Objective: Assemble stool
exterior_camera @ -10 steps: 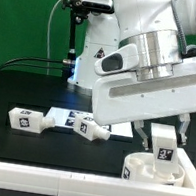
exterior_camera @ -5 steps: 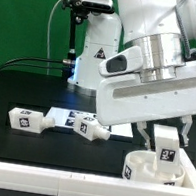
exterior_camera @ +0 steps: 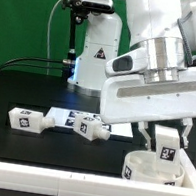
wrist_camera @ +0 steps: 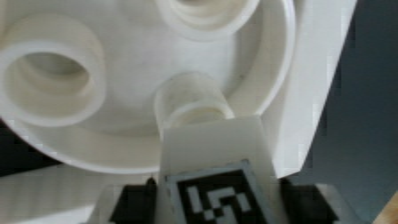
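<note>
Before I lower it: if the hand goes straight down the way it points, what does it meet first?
The seat, by way of the leg that the hand grips. The leg's lower end looks very close to it; whether they already touch is unclear.

Plastic parts, smooth finish
The seat (wrist_camera: pixel 125 130) and leg (wrist_camera: pixel 214 150) look smooth, faintly glossy white plastic; the tabletop (exterior_camera: pixel 27 88) is matt black.

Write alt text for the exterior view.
A white gripper holds a tagged white leg upright over the round seat, at the exterior view's right. Two loose legs lie on the black table, by the marker board.
</note>
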`<state>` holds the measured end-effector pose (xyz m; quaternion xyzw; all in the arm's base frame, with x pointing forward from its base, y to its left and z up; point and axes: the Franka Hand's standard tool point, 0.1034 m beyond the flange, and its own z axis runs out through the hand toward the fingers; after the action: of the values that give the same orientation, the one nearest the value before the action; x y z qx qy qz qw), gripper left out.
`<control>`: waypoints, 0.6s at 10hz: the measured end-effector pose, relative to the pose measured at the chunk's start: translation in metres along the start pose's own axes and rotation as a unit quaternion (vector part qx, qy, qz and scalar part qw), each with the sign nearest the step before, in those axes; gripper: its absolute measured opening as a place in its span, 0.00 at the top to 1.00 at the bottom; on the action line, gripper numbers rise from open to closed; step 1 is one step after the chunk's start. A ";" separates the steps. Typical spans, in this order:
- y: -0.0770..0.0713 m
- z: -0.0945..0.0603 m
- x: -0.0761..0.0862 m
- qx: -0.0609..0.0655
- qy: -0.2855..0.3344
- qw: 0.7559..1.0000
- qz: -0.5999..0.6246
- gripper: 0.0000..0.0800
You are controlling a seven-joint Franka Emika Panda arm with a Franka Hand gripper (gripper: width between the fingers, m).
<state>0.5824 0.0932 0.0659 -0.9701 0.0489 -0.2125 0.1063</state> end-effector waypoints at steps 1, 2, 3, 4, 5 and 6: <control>0.002 0.000 0.001 -0.001 0.001 1.000 0.002 0.60; 0.001 0.000 0.001 -0.001 0.001 1.000 0.001 0.60; 0.001 0.000 0.001 -0.001 0.001 1.000 0.001 0.60; 0.002 0.000 0.001 -0.001 0.001 1.000 0.002 0.60; 0.002 0.000 0.001 -0.001 0.001 1.000 0.002 0.35; -0.001 0.000 -0.002 0.007 -0.021 1.000 0.003 0.24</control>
<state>0.5809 0.0943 0.0657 -0.9735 0.0478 -0.1922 0.1143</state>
